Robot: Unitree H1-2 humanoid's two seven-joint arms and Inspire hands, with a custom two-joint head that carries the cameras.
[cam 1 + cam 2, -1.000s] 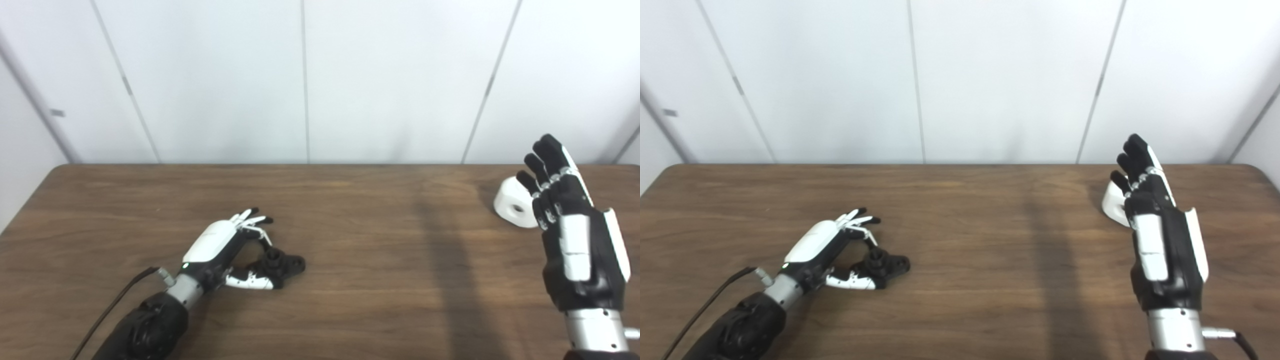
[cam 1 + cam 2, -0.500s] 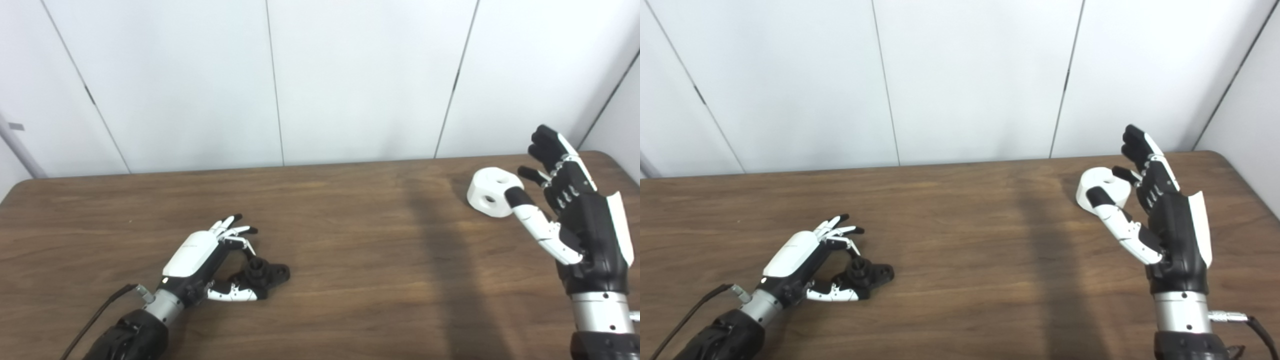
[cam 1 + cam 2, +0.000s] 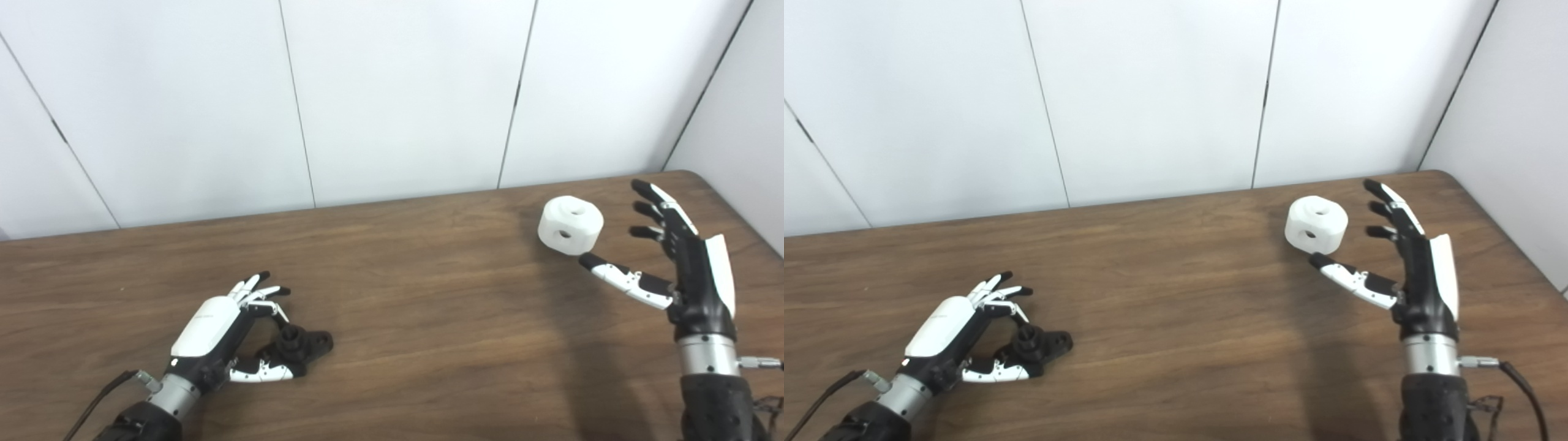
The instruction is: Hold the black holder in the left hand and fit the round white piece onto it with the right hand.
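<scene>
The right hand (image 3: 680, 269) is standing just beside the round white piece (image 3: 570, 225), fingers and thumb spread apart and holding nothing. The piece is resting on the bench (image 3: 429, 318) near its far right corner, one hole facing up and one facing the near side. The thumb is reaching under the piece's near face without touching it, and the fingers are hanging off its right side.

The left hand (image 3: 229, 327) is lying near the bench's near left edge, curled around the black holder (image 3: 303, 346). Thumb and fingers are bracketing the holder's upright post in a closed grip; the holder is sitting on the bench, and I read the hand as gripping it between thumb and index finger.

Judgement on the step in hand: only the right hand's grasp is pending. The right hand should be closing across the piece's round wall, thumb opposing fingers, keeping both holes uncovered so the post can enter. The left hand should keep gripping the holder, leaving the post free and upright. A light pinch risks rolling the piece toward the far edge.

Markings: no brand, label or legible writing is showing on either part, the hands or the bench.
</scene>
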